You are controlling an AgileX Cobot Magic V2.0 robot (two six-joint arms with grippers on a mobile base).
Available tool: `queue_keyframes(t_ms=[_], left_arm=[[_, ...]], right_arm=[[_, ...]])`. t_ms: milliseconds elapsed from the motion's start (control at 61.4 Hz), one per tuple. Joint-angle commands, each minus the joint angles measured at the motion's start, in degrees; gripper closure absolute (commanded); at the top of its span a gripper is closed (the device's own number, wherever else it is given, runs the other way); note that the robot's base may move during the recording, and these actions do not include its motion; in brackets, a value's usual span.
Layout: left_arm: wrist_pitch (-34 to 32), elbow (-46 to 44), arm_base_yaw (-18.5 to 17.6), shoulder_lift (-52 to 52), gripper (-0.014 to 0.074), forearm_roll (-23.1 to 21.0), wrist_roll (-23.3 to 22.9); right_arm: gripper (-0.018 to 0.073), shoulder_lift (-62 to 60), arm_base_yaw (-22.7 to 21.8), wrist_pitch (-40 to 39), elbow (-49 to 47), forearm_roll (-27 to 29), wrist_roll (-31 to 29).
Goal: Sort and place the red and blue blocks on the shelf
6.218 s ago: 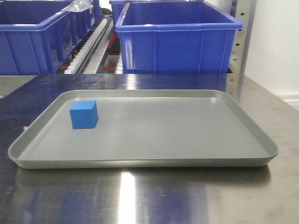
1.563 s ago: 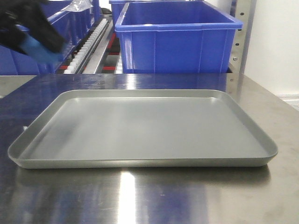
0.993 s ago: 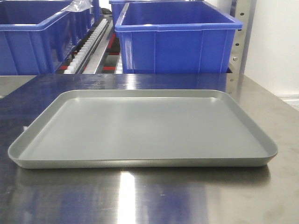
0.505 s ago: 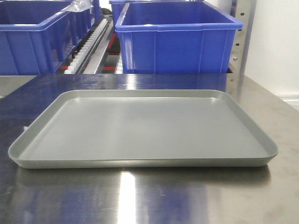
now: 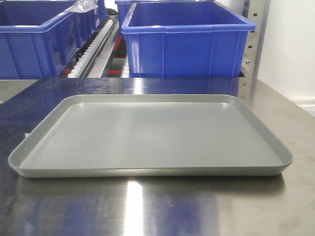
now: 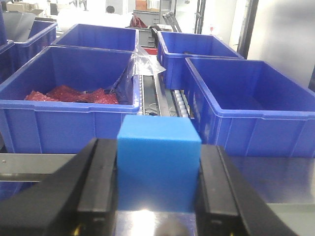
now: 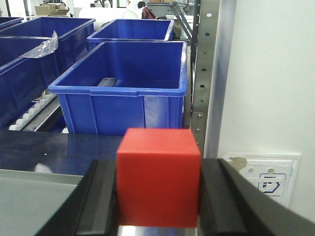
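Left claw [image 6: 158, 196] is clamping the blue block [image 6: 158, 167] between its two black fingers [image 6: 96, 191], both side faces touching the pads, top face level. Seen from the left wrist, the block is sitting in front of the gap between two blue bins; the left-hand bin [image 6: 64, 123] is holding red crumpled material [image 6: 74, 94]. In the front view the grey tray [image 5: 147, 172] is lying flat on the steel table [image 5: 147, 211]. The blue block that sat on the tray's left part 6.2 s ago is no longer resting there, and the dark arm blur seen at upper left earlier is gone from this view. Behind the tray, the shelf's roller track [image 5: 96, 49] is running between the bins, with a large blue bin [image 5: 187, 44] standing to its right. Right claw [image 7: 158, 206] is gripping the red block [image 7: 158, 177] in the same way, squarely between its fingers, in front of a blue bin and beside the shelf upright [image 7: 206, 64].
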Motion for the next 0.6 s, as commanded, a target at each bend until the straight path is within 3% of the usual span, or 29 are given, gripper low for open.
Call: queue_keyframes(t_ms=[0,586], left_arm=[[-5.3,-1.8,0.0,0.2,0.0475,0.0,0.1],[-5.3,-1.8,0.0,0.2,0.0475,0.0,0.1]], right_arm=[[0.0503,0.3,-0.3,-5.2,-1.8,-0.3,-0.6],[0.0503,0.3,-0.3,-5.2,-1.8,-0.3,-0.6]])
